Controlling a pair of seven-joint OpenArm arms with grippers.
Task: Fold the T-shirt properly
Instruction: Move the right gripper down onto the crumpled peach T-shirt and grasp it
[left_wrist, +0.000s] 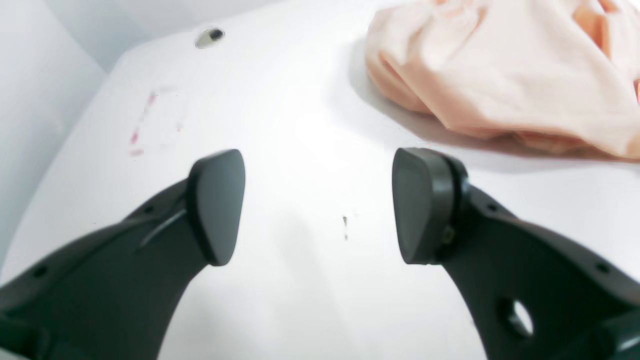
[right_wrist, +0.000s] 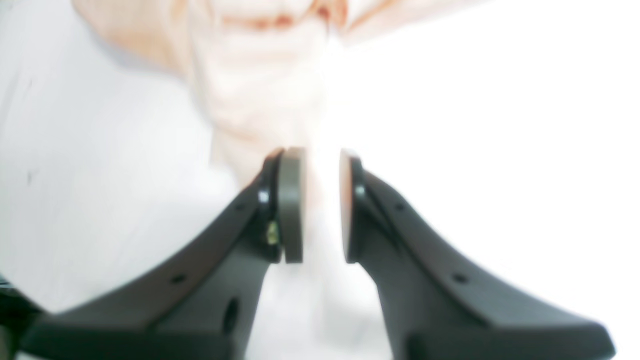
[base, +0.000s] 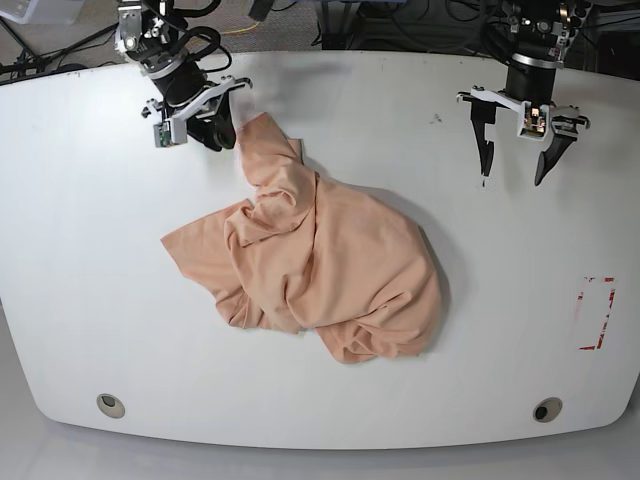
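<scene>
a white surface (base: 80, 300) carries the t-shirt (base: 330, 270), crumpled; nothing is folded. the right end effector (right_wrist: 315, 205), at 10 o'clock, is nearly closed beside a fabric corner, empty; the left end effector (left_wrist: 317, 205), at 2 o'clock, is spread wide, empty.

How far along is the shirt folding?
Nothing is folded yet: the shirt lies crumpled on the table. The right gripper is nearly closed beside one edge of it, holding nothing. The left gripper hangs open and empty. Spreading flat and every fold remain.

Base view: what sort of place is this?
Probably a robotics lab bench: a bare white table with red tape marks, cables behind it, and a crumpled T-shirt between two arms.
</scene>
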